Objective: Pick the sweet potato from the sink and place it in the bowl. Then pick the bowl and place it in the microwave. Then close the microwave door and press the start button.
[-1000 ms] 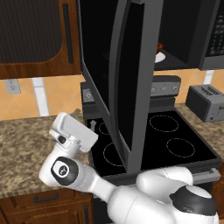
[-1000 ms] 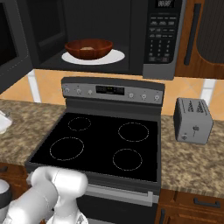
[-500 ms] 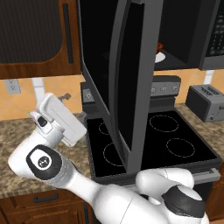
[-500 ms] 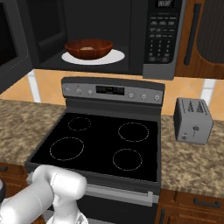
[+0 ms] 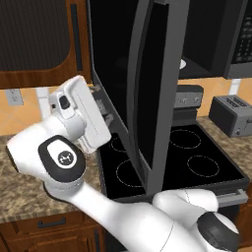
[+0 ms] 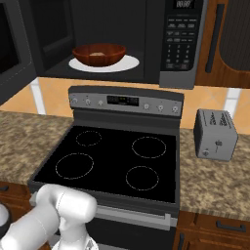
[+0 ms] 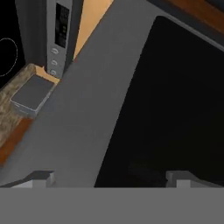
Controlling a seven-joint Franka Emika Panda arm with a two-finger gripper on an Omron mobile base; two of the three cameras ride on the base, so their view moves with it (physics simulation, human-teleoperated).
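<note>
**Operator:** In the hand view I'm seeing the gripper [image 7: 109, 178] spread wide, grasping nothing, its two tips sitting right up against the microwave door [image 7: 144, 100]. The door's grey frame is running diagonally across the shot, with the toaster [image 7: 30, 94] far beyond.

**Spotter:** Which step are you on?

**Operator:** I'm judging it as the door-closing step. In the left base view the hand [image 5: 81, 115] is pressing in behind the door [image 5: 155, 93], which is standing open, edge-on to this camera, its long axis vertical, swung out over the stove [image 5: 187, 157].

**Spotter:** And the bowl?

**Operator:** In the right base view the bowl [image 6: 99, 53] is sitting upright on the white plate [image 6: 129, 63] inside the microwave [image 6: 183, 44]; something pale lies in it, probably the sweet potato. Next I'm needing to sweep the panel shut, then reach the buttons.
</note>
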